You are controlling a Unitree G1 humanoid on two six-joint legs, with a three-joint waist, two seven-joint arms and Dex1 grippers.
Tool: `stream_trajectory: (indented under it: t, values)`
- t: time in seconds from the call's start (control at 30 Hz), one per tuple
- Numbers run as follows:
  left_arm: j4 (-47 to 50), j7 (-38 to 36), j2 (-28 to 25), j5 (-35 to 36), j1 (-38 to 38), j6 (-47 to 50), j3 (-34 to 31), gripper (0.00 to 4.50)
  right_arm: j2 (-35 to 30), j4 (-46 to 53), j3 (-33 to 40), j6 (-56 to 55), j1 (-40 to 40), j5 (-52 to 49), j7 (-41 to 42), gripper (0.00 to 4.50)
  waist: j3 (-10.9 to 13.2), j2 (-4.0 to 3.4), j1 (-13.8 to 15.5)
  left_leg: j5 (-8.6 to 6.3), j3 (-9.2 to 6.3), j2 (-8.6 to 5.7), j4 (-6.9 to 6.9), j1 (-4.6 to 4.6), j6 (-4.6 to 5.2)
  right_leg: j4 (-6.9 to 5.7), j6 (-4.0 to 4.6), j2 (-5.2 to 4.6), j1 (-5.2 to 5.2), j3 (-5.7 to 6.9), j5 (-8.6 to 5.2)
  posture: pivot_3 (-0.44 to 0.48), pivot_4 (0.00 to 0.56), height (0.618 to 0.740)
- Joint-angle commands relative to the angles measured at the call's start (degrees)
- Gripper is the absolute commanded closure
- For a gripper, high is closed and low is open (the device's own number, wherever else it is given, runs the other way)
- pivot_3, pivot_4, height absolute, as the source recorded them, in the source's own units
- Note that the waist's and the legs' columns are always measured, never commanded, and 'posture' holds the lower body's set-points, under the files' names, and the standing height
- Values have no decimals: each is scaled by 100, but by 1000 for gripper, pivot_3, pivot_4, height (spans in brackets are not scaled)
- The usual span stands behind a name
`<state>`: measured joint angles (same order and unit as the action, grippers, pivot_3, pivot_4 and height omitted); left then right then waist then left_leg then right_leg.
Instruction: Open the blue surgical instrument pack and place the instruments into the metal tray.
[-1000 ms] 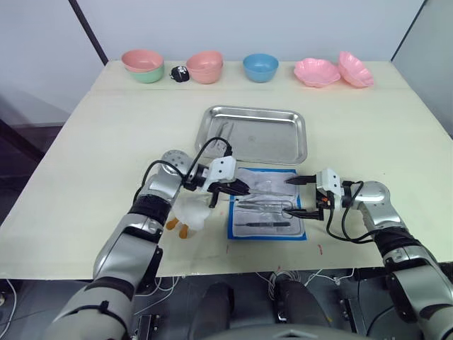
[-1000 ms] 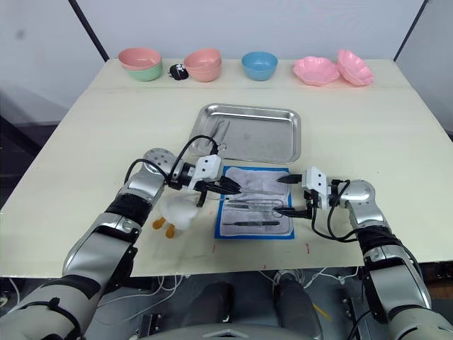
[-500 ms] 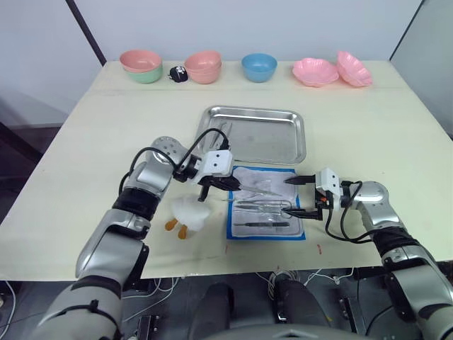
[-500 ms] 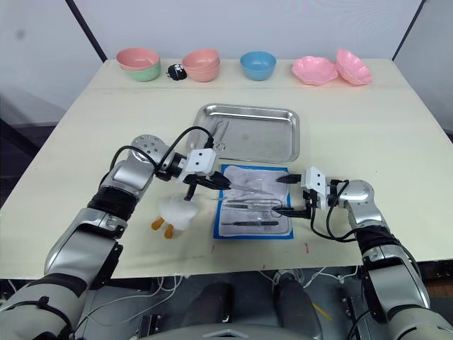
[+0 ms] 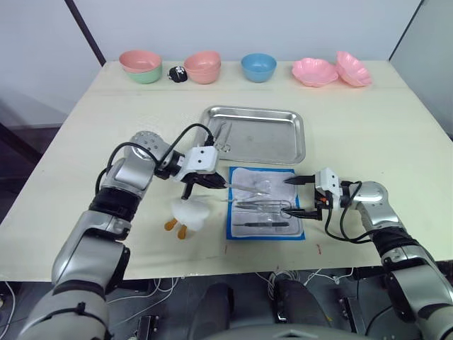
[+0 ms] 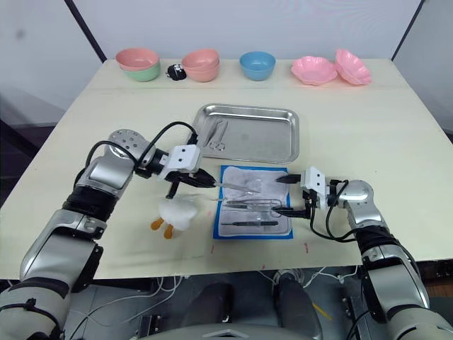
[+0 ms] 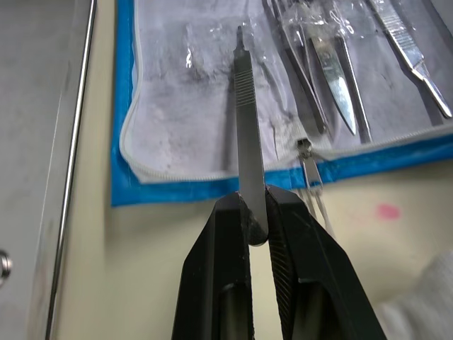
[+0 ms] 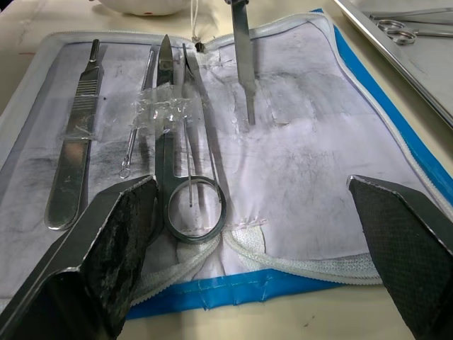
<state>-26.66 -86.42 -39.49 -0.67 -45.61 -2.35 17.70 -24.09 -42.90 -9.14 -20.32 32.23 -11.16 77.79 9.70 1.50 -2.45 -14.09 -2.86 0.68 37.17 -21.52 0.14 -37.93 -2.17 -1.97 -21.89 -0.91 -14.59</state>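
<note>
The blue surgical instrument pack [image 5: 265,205] lies open in front of the metal tray [image 5: 283,134], white lining up. Several instruments [image 8: 170,170] lie in it: scissors, tweezers and a flat handle. My left gripper [image 5: 216,183] hangs over the pack's left edge, shut on a slim flat silver tool [image 7: 246,134] that points across the lining. A ring-handled instrument [image 5: 222,134] lies in the tray's left end. My right gripper [image 5: 289,196] rests open at the pack's right edge, its fingers [image 8: 113,241] spread wide with the scissor rings between them, untouched.
A white toy duck [image 5: 190,212] lies just left of the pack, below my left gripper. Along the table's far edge stand pink and green bowls [image 5: 141,65], a pink bowl [image 5: 204,66], a blue bowl [image 5: 259,66], two pink flower dishes [image 5: 316,71] and a small black object [image 5: 178,73].
My left gripper has drawn back to the left, from over the pack's middle to its left edge, with the slim tool in it. The right gripper has stayed put and open.
</note>
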Motion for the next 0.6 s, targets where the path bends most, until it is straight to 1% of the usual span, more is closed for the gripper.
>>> stream_trajectory:
  t: [0.03,0.2,0.43,0.6]
  values:
    - [271,-110,-239,189,37,14,-228,4359,17,-388,-369,84,-311,540,-55,0,0,0,-3,0,0,1,0,0,0,0,0,0,0,-1,0,0,150,740]
    - [472,-297,-474,388,113,88,-342,4359,17,-362,-366,88,-336,534,-60,0,0,0,-2,0,0,2,0,0,0,0,1,1,0,0,0,0,150,740]
    - [471,-386,-808,505,81,74,-471,4359,17,-358,-369,79,-363,543,-76,0,0,0,-2,0,0,3,-1,1,0,0,1,1,-1,-1,-1,0,150,740]
    - [587,-521,-1006,668,111,273,-549,4359,21,-342,-376,87,-368,542,-70,0,0,0,-1,0,0,3,-1,1,0,0,1,1,-1,-1,-1,0,150,740]
